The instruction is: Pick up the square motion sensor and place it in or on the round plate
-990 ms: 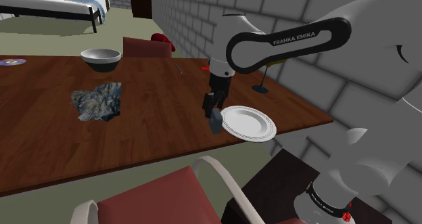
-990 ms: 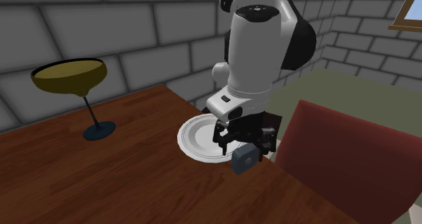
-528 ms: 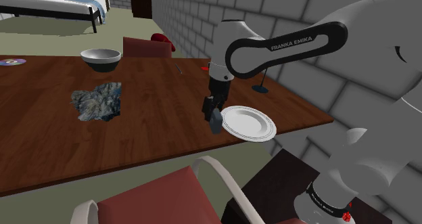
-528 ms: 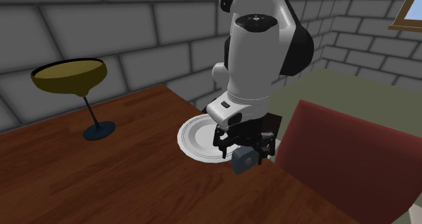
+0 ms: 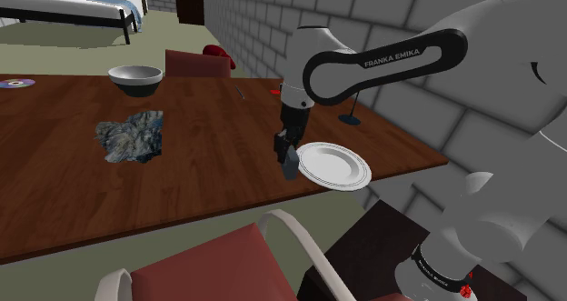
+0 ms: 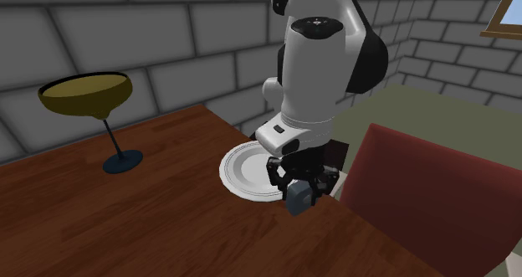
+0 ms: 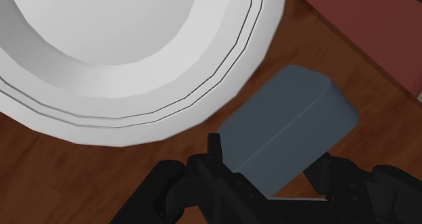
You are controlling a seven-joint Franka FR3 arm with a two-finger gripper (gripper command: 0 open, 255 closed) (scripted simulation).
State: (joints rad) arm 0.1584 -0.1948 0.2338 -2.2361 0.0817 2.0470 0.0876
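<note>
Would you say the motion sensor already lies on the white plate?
No, the grey sensor is beside the rim of the plate, above the wooden table.

Polished wood table (image 5: 209,154), smooth matt motion sensor (image 7: 284,135)

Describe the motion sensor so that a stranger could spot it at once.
Start at the brown wooden table and find the white round plate near its edge. Just beside the plate's rim, the black hand clasps a small block, the motion sensor. Unlike the white round plate, it is grey-blue and boxy with rounded corners.
</note>
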